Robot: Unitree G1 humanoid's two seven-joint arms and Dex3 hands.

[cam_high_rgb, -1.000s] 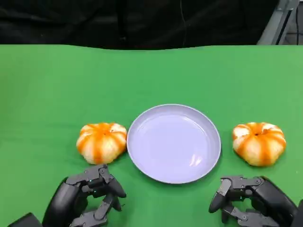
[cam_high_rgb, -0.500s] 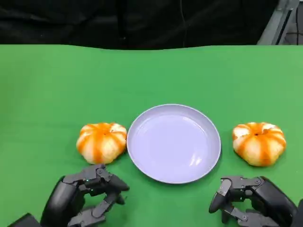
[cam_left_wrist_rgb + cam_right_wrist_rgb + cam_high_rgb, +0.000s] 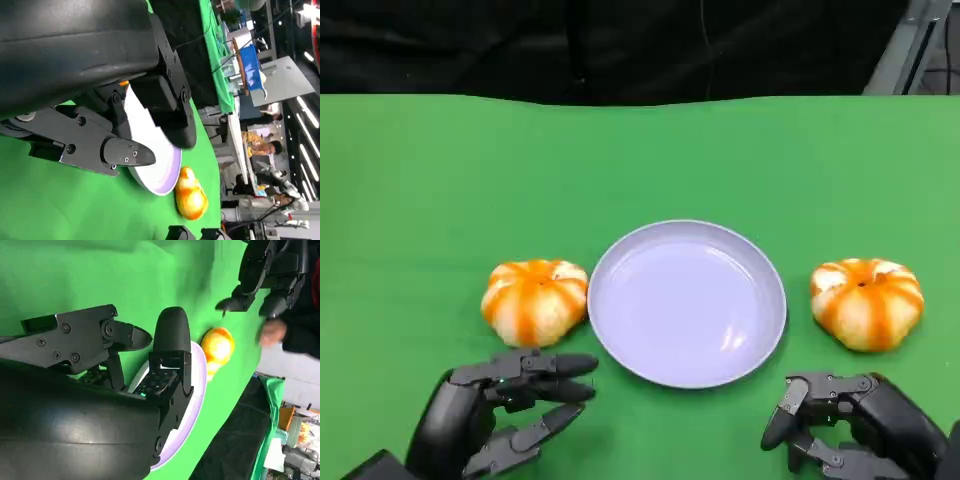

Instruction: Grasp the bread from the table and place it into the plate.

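Note:
Two round orange-and-white breads lie on the green table either side of a pale lavender plate (image 3: 685, 300): the left bread (image 3: 535, 300) and the right bread (image 3: 867, 303). My left hand (image 3: 505, 410) hovers just in front of the left bread, fingers stretched apart toward the plate, holding nothing. My right hand (image 3: 850, 425) sits in front of the right bread, fingers curled closed, also holding nothing. The left wrist view looks past my left hand (image 3: 100, 100) to the plate (image 3: 155, 165) and the right bread (image 3: 190, 195). From the right wrist, the left bread (image 3: 218, 347) lies beyond the plate (image 3: 197, 390).
The green cloth (image 3: 640, 160) stretches bare behind the plate up to the table's far edge, with dark background beyond. A grey metal post (image 3: 905, 45) stands at the far right. In the left wrist view a person (image 3: 257, 145) sits among benches far off.
My left hand's fingers have uncurled and spread out toward the plate. The right hand, both breads and the plate have stayed put.

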